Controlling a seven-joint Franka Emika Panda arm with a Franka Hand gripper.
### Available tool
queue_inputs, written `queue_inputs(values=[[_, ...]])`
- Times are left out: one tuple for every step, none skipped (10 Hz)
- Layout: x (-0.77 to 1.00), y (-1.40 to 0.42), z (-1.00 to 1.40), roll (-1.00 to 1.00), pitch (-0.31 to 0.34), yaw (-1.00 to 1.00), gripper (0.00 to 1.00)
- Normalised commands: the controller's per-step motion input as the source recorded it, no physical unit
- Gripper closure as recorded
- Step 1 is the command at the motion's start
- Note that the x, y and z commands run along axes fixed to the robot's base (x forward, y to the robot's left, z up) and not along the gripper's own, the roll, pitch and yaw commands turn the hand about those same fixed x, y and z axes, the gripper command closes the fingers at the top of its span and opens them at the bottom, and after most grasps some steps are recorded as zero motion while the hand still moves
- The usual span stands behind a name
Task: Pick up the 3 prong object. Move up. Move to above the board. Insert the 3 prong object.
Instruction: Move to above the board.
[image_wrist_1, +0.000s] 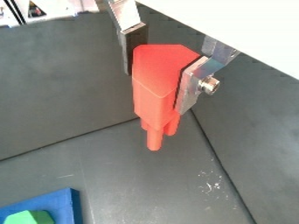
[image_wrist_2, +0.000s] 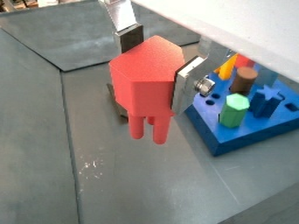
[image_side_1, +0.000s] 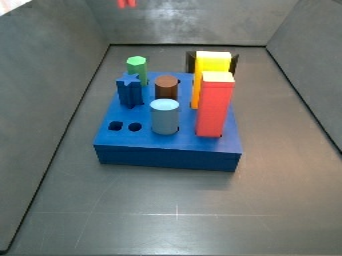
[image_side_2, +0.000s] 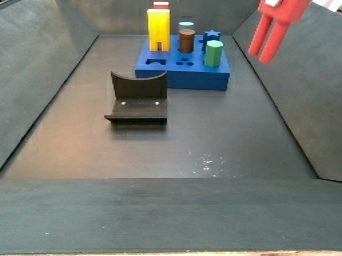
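Clamped between my gripper (image_wrist_1: 162, 63) fingers (image_wrist_1: 194, 77), the 3 prong object (image_wrist_1: 156, 87) hangs prongs-down, clear of the grey floor (image_wrist_1: 105, 175). I read it in a side view (image_side_2: 277, 27) as raised and off to one side of the board (image_side_2: 187, 72). Other pegs stand upright in the board. Near the board, on the floor, sits the fixture (image_side_2: 138, 98).

Fixture (image_side_2: 136, 99) on the floor, tall red-orange block (image_side_1: 215, 104), light blue cylinder (image_side_1: 164, 116)
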Motion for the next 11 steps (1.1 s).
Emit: queue_inputs(values=[[0.01,0.02,0.45,-0.01,0.082,0.02,1.0],[0.0,0.01,0.31,0.0,0.084,0.02,1.0],[0.38,-1.0,0.17,0.05,0.426,-1.0,1.0],[0.39,-1.0,0.15,0.06,0.427,-1.0,1.0],[0.4,-1.0,0.15,0.06,0.475,-1.0,1.0],[0.41,-1.0,0.15,0.01,0.518,-1.0,1.0],[0.42,-1.0,0.15,0.01,0.508,-0.87,1.0],[0.43,-1.0,0.15,0.0,0.407,-0.6,1.0],[0.43,-1.0,0.16,-0.03,0.283,-0.32,1.0],[0.44,-1.0,0.16,-0.03,0.211,-0.17,1.0],[0.44,-1.0,0.16,-0.02,0.185,-0.1,1.0]])
